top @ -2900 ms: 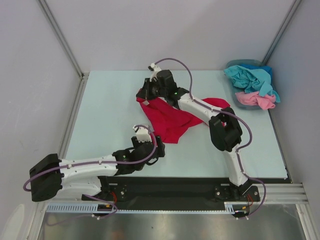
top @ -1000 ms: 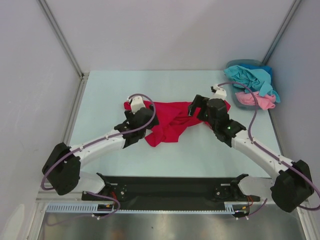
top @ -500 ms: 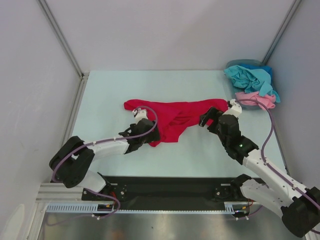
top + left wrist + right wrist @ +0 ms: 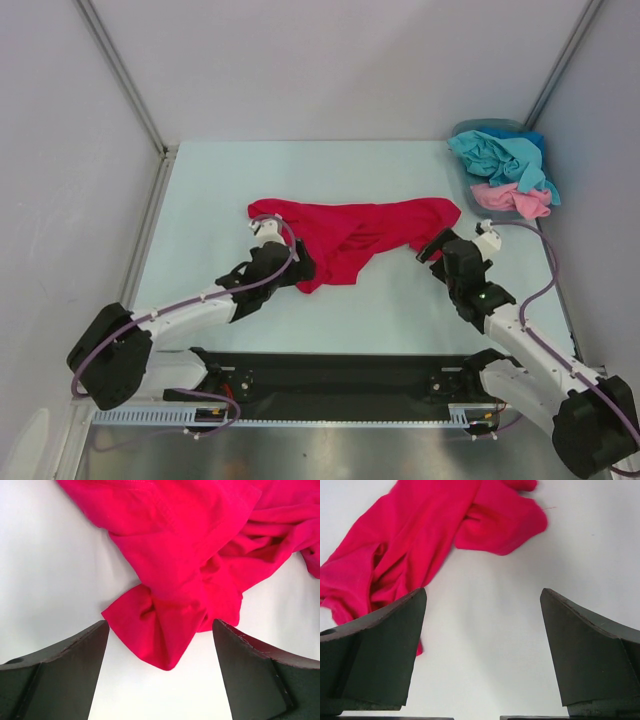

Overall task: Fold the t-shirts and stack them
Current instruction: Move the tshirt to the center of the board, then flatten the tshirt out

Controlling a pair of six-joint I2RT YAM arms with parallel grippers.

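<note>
Shirt: red t-shirt (image 4: 350,232) lay rumpled on the table (image 4: 220,190).
Claws: left claw (image 4: 160,622), right claw (image 4: 482,592) gaped wide — empty.
Next: pinch outer corners, pull flat first.

A plain crimson red t-shirt (image 4: 350,230) lies on a pale blue-green table (image 4: 210,190). A blue-grey basket (image 4: 480,126) holds a plain teal-blue t-shirt (image 4: 500,155) and a light pink t-shirt (image 4: 510,198). The left arm (image 4: 190,305) and right arm (image 4: 530,345) are white with black joints and purple cables (image 4: 520,224).
</note>
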